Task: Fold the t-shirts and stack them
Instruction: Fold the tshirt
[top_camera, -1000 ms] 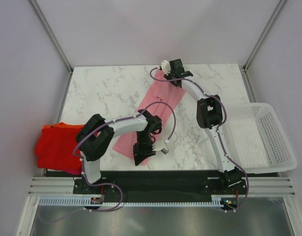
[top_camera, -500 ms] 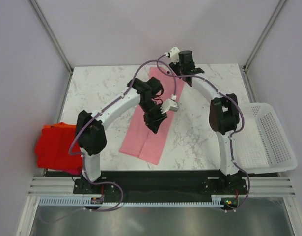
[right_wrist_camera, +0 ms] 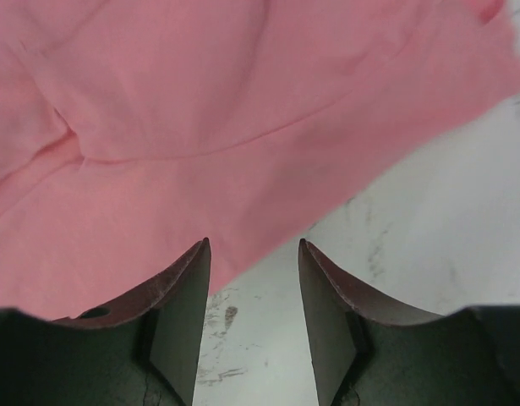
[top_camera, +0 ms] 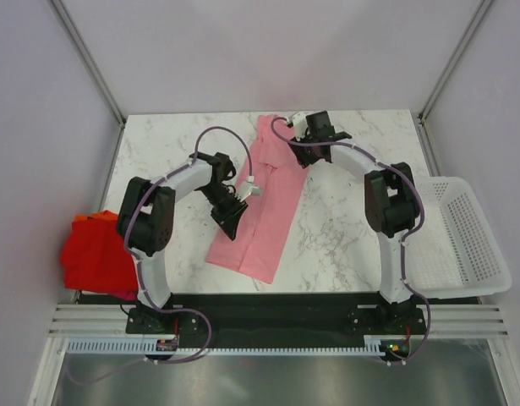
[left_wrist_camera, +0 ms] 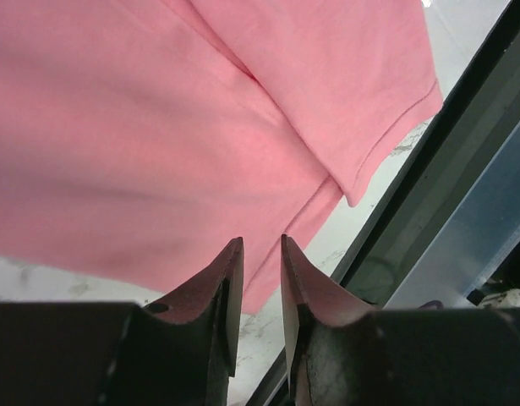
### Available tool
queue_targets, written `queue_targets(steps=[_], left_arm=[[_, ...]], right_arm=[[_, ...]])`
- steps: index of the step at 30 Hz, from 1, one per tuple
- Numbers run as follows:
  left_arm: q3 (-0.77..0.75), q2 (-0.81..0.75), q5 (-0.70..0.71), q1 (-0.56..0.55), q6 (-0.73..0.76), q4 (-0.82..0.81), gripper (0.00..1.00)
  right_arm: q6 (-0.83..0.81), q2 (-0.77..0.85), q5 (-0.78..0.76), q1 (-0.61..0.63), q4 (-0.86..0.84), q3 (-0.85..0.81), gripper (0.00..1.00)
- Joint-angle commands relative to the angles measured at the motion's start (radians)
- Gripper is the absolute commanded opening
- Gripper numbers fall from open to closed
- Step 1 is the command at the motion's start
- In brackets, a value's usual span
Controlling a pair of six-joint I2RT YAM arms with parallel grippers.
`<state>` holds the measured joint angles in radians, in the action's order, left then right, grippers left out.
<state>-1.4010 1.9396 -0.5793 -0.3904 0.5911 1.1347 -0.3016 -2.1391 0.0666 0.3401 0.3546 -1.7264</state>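
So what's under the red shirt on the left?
An orange shirt, it seems: only a strip of it peeks out past the far edge of the red shirt. The rest of it, and anything lower down, is covered.

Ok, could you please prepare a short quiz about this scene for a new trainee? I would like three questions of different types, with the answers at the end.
1. True or false: the white perforated plastic basket holds a shirt.
2. Choose one. Where does the folded red and orange shirt stack lie?
A. at the left edge of the marble table
B. inside the basket
C. at the table's far right corner
3. Fill the gap: in the right wrist view, the jaws of the right tool stand ____ over the edge of the light pink cloth t-shirt, gripping nothing.

Key: 1 false; 2 A; 3 open.
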Motion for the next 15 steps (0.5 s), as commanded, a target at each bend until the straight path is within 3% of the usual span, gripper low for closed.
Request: queue_targets(steps=[1,5,15], left_arm=[[0.052,0.05,-0.033,-0.01,-0.01,-0.07,0.3],[0.115,0.09,-0.03,-0.01,-0.028,-0.115,0.3],[0.057,0.17,-0.042,-0.06,-0.131,-0.11,0.29]], right_arm=[[0.045,-0.065,0.065,0.0,0.035,-0.042,0.54],[0.042,-0.137,0.061,0.002,0.043,-0.111,0.53],[0.004,-0.332,0.007,0.0,0.11,-0.317,0.56]])
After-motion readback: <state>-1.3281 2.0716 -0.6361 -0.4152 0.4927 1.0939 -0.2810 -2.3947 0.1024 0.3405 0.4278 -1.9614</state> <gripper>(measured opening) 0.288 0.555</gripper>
